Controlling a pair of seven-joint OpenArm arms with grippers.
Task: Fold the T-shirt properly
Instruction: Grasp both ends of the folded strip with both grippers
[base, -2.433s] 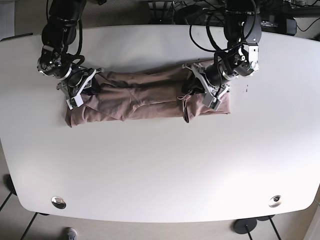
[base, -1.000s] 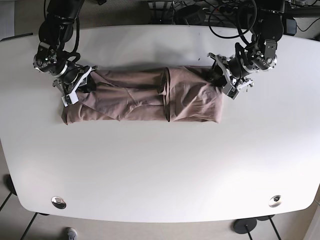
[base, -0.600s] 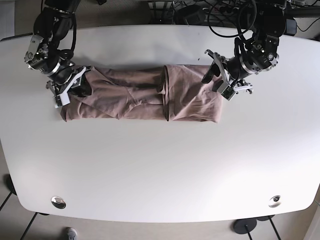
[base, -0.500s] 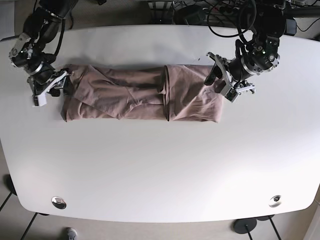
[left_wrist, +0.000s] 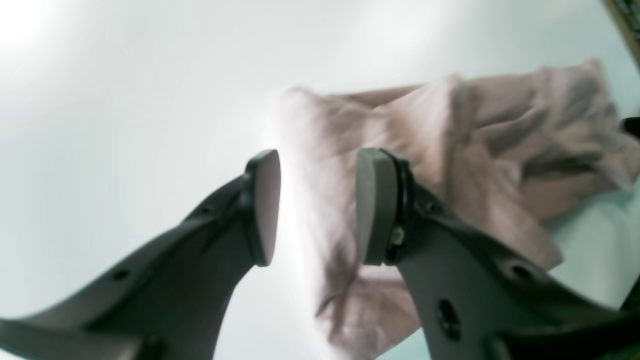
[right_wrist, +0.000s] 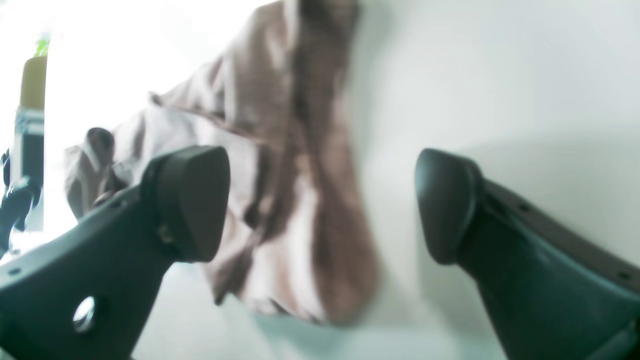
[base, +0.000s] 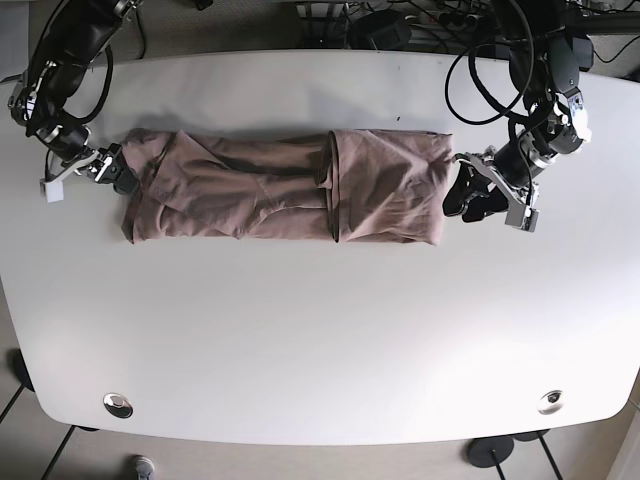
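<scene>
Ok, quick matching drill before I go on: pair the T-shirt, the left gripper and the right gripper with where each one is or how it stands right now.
Things:
1. T-shirt
2. left gripper
3. right gripper

States:
A. open, off the cloth, at the end of the shirt on the base view's left
B. lying flat on the table as a long band, one end folded over
C. open, off the cloth, at the end of the shirt on the base view's right

Pairs: 1-B, 2-C, 3-A
</scene>
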